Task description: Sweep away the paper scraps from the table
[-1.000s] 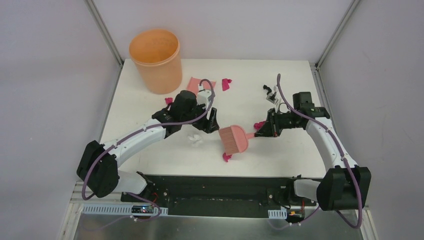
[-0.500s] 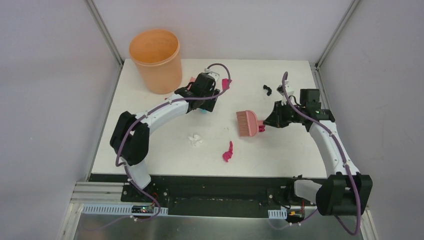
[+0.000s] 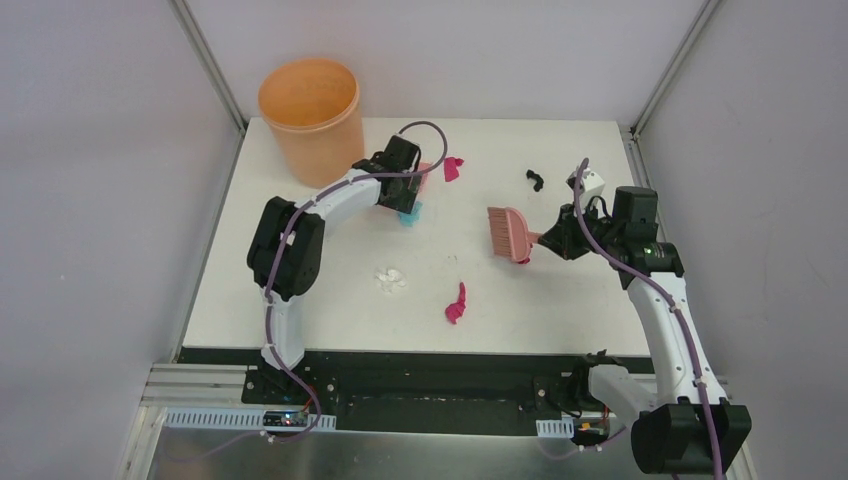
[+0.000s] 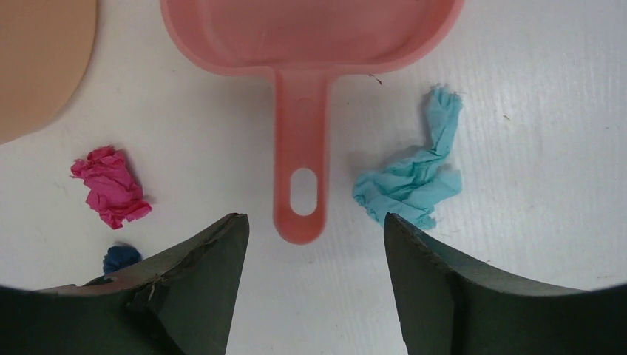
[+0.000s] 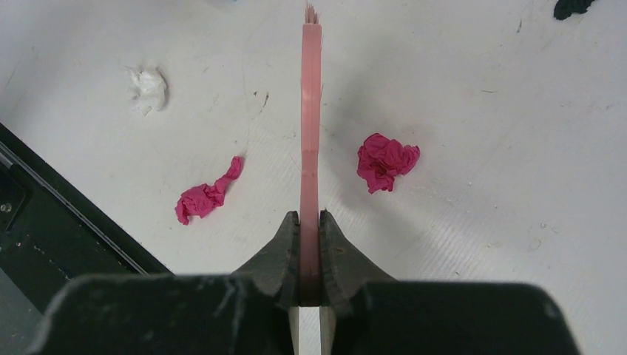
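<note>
My left gripper point(image 3: 403, 190) is open and hovers over the white table point(image 3: 330, 290), its jaws point(image 4: 314, 229) either side of the handle tip of the salmon-pink dustpan point(image 4: 302, 148). A light blue scrap point(image 4: 414, 174) lies right of the handle and a magenta scrap point(image 4: 109, 186) lies left of it. My right gripper point(image 5: 310, 222) is shut on the salmon-pink hand brush point(image 3: 510, 232), seen edge-on in the right wrist view point(image 5: 310, 111). Magenta scraps point(image 5: 386, 160) point(image 5: 203, 196) lie either side of the brush. A black scrap point(image 3: 535, 180) lies at the back.
The orange bucket point(image 3: 312, 120) stands at the back left corner, just left of the dustpan. A white wad point(image 3: 390, 278) lies mid-table and another magenta scrap point(image 3: 453, 168) at the back. A small dark blue bit point(image 4: 120, 257) lies by my left finger. Metal frame posts stand at the corners.
My left arm has swung from mid-table to the back, over the dustpan handle. My right arm has carried the brush right and toward the back, off the front magenta scrap.
</note>
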Controlling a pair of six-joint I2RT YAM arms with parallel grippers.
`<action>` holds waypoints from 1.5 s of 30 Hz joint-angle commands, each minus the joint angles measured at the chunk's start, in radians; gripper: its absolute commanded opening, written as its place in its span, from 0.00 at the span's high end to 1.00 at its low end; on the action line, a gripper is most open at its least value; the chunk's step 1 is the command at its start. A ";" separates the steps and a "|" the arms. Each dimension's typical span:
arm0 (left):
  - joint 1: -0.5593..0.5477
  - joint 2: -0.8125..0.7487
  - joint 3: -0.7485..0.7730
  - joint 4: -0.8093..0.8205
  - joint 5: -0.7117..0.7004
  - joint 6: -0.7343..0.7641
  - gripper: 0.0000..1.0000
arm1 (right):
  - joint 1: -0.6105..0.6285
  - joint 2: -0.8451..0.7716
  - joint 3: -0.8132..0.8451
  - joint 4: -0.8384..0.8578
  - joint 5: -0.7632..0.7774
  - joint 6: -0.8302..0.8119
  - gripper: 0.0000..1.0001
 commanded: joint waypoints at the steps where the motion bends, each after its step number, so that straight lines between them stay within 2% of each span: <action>1: 0.043 -0.012 -0.002 0.030 0.086 0.038 0.32 | -0.006 -0.017 -0.002 0.046 0.014 -0.025 1.00; 5: 0.075 0.016 -0.003 0.053 0.200 0.034 0.35 | -0.006 -0.008 0.000 0.038 0.009 -0.031 1.00; 8: 0.084 0.042 0.005 0.062 0.227 0.038 0.37 | -0.006 -0.011 -0.004 0.036 0.009 -0.035 1.00; 12: 0.088 0.068 0.016 0.067 0.254 0.036 0.46 | -0.006 -0.017 -0.008 0.032 0.004 -0.040 1.00; 18: 0.086 0.061 -0.004 0.072 0.256 0.038 0.55 | -0.007 0.002 -0.006 0.031 -0.001 -0.040 1.00; 26: 0.074 -0.011 -0.002 0.024 0.168 0.042 0.71 | -0.007 0.015 -0.007 0.029 -0.007 -0.046 1.00; 30: 0.043 -0.076 0.031 -0.050 0.116 0.032 0.83 | -0.006 0.014 -0.010 0.029 -0.005 -0.047 1.00; 36: -0.033 -0.217 0.034 -0.172 0.105 0.039 0.89 | -0.006 0.025 -0.012 0.029 -0.006 -0.045 1.00; 38: -0.050 -0.272 -0.005 -0.194 0.134 0.034 0.92 | -0.006 0.030 -0.014 0.029 0.000 -0.045 1.00; 45: -0.140 -0.509 -0.290 -0.171 0.237 -0.013 0.97 | -0.008 0.039 -0.019 0.035 0.056 -0.041 1.00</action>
